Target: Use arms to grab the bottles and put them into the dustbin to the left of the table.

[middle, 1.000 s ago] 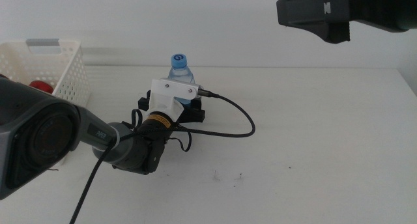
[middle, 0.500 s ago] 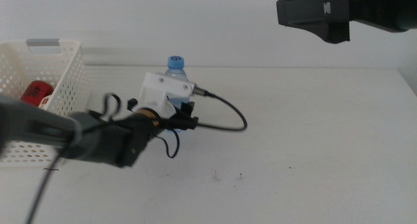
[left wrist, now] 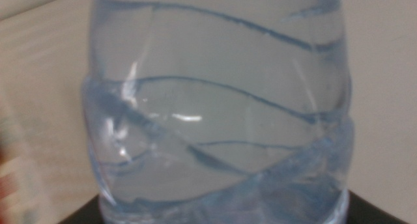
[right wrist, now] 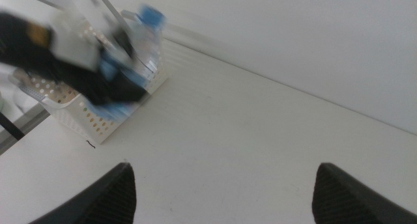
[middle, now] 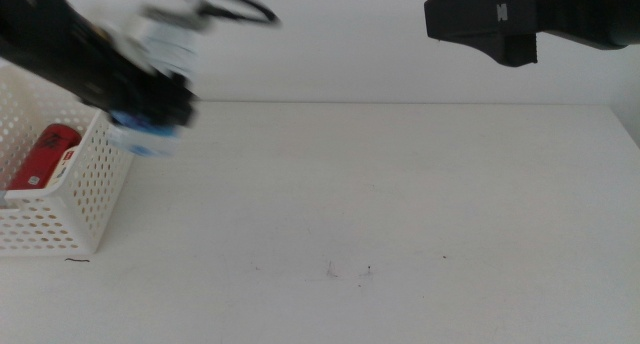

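My left end effector (middle: 150,104) is clamped around the water bottle (left wrist: 218,113), carrying it in the air just beside the dustbin (middle: 60,199), at that basket's right side and a little above its rim. The picture is smeared there, so I cannot tell exactly how the bottle is tilted. Up close its clear ribbed wall looks thin and glossy; I judge it light, slick and easy to dent, so the ribbed waist is the place to grip, firmly but without crushing.

The red can (middle: 42,156) already lies inside the dustbin, toward its right side, leaving little space toward the right wall. The perforated rim is the edge I must clear; dropping from over the basket's middle seems safest, since a light bottle could bounce off the can or the rim.

My right end effector (right wrist: 221,185) waits high above the surface (middle: 400,214), well to the right of the dustbin, its jaws spread wide and holding nothing.
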### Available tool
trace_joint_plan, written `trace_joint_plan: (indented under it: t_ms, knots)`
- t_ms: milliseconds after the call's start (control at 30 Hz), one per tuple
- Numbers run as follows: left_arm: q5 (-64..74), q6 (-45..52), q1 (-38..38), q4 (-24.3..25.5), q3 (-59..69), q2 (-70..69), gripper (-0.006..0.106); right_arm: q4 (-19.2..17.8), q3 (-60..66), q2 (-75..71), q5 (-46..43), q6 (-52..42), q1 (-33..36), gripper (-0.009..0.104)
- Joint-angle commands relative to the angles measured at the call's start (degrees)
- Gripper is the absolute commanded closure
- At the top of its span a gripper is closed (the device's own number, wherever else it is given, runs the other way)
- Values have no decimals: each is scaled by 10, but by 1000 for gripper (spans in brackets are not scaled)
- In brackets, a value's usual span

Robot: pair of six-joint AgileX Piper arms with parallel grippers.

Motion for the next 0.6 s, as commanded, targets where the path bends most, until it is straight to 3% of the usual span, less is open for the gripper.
trace_joint_plan:
  t_ms: [0,233,400,567]
  knots:
    - [94,32,57,-7,-74,-1,102,-3,-2,-2,-7,-1,0,13]
    - [196,57,180,-28,-208,54,102,-3,-2,-2,-7,-1,0,13]
    - [201,65,234,-14,-218,93,102,-3,-2,-2,-7,-1,0,13]
    - [184,80,280,-44,-218,141,102,-3,-2,-2,-7,-1,0,13]
